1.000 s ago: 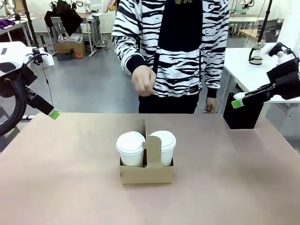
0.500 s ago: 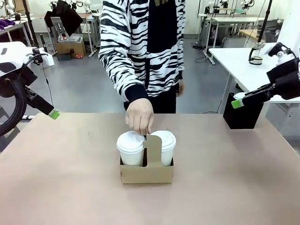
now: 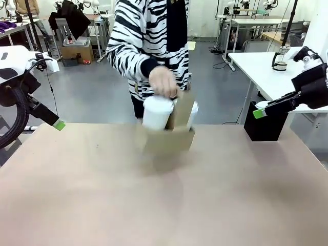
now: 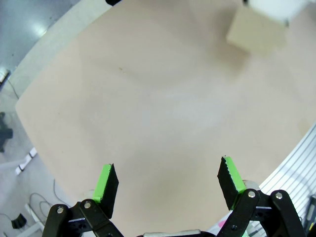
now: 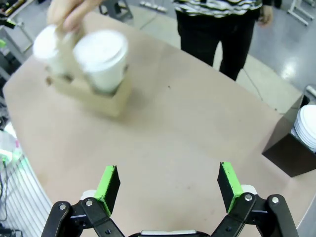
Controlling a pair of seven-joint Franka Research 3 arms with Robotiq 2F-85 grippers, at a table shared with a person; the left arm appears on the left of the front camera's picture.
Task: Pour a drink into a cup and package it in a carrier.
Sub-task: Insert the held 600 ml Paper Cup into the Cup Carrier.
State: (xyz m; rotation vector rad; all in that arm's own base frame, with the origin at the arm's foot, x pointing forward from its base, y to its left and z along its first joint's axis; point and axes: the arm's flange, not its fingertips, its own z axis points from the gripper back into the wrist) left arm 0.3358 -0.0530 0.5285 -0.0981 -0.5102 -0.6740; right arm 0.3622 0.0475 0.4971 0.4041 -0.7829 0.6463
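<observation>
Person lifts the loaded carrier off the tabletop.

The person's hand grips the carrier's upright handle tab from above; the blurred brown box hangs clear of the tabletop, toward its far edge, tilted, its long axis running roughly left to right. Two white lidded cups stand in it, one cup left of the tab, the other right of it. Both grippers hang well apart from the carrier with fingers spread and nothing between them: left gripper, right gripper.

A robotics lab: rows of white worktables and cable-strewn grey floor.
</observation>
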